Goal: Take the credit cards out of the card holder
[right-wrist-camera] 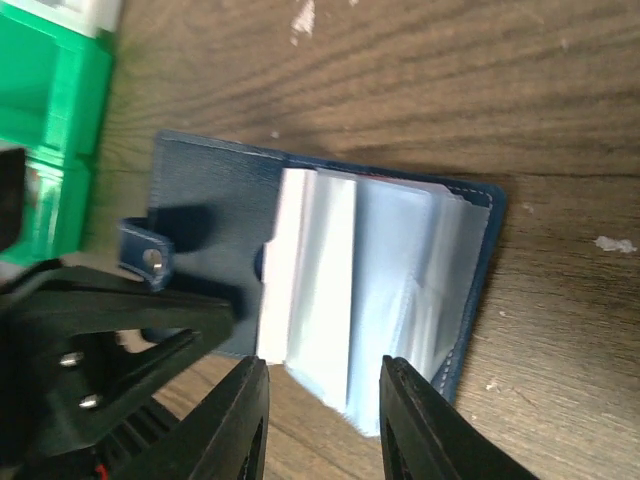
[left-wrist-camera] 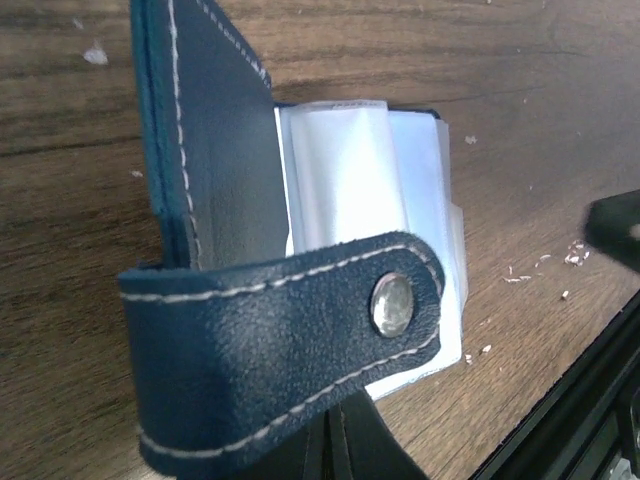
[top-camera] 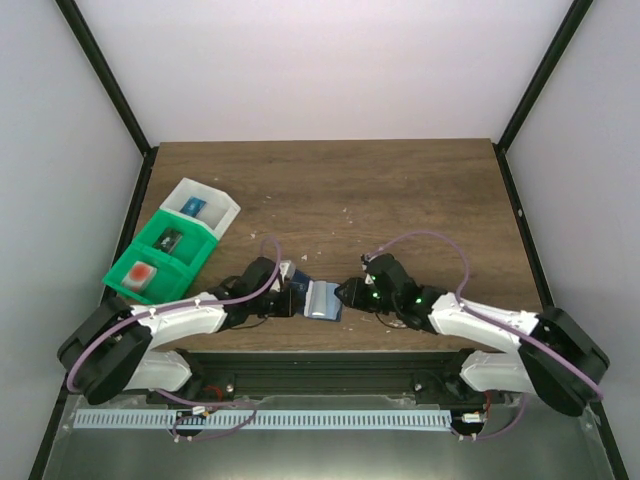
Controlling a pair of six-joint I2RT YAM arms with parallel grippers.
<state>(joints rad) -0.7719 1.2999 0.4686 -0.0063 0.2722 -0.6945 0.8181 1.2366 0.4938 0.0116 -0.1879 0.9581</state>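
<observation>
- The card holder (top-camera: pixel 322 299) lies open at the near edge of the bench (top-camera: pixel 400 190), between the two arms. Its dark cover, its snap strap (left-wrist-camera: pixel 300 330) and a fan of clear sleeves (right-wrist-camera: pixel 330 270) all show.
- The left pincer (top-camera: pixel 296 300) is pressed together on the card holder's cover, on the strap side, and anchors that panel.
- The right pincer (right-wrist-camera: pixel 325 368) is spread, with one finger on either side of the sleeves' loose lower edge — close to the plastic, but not clamped on it.
- One of the credit cards (top-camera: pixel 141 272), going by its pale face and red blotch, seems to lie in the near compartment of the green bin (top-camera: pixel 200 252). Inside the sleeves no card face shows plainly, because the plastic is blurred and glary.
- The step in hand, as I judge it, is drawing a card out of a sleeve.
- To do it well, the right pincer should find a sleeve's open mouth and close on the card's edge alone, not on a bunch of plastic.
- The pull should run straight along the sleeve — away from the left pincer's hold — so that the holder stays put.
- If the whole fan lifts with the pull, the grip has likely caught plastic and wants resetting.
</observation>
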